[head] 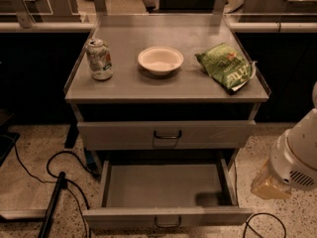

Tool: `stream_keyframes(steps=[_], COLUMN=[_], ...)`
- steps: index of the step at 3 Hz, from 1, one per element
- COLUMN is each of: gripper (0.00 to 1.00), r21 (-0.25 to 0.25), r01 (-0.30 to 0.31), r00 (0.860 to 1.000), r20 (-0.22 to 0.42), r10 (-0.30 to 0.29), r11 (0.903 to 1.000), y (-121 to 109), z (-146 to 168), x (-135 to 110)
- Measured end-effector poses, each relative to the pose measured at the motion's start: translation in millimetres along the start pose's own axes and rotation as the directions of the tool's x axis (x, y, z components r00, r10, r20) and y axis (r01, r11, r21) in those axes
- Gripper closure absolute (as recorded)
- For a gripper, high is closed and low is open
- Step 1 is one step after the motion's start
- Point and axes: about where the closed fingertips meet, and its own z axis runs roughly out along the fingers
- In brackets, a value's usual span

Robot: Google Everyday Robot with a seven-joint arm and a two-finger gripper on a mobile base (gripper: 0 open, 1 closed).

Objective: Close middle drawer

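The middle drawer [167,185] is pulled far out of the grey metal cabinet, at the bottom of the camera view. Its flat grey tray floor is bare. Its low front panel [124,216] carries a small dark loop handle [167,223] at the centre. My arm [297,155] comes in from the right edge, white with a yellowish end. My gripper [270,186] hangs to the right of the open drawer, level with its right front corner and apart from it.
The closed drawer above [167,134] has a dark handle. The cabinet top [129,83] bears a drink can [99,59], a white bowl [160,60] and a green chip bag [227,67]. Black cables [54,182] lie on the speckled floor at left, another cable [262,224] at lower right.
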Motion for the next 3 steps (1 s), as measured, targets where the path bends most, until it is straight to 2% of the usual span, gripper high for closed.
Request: stream_keyframes(steps=[1,2,3], gripper=[1.0,1.0,1.0], r21=[-0.048,-0.081,-0.083], r01=[-0.014,-0.095,-0.191], r00=[1.0,0.995,0.981], r20=[0.006,-0.016,-0.042], r10=[0.014,0.094,0.188], r11=[0.9988,0.9922,0.978], y=[2,9,10], z=[14,61,120], x=[3,21,41])
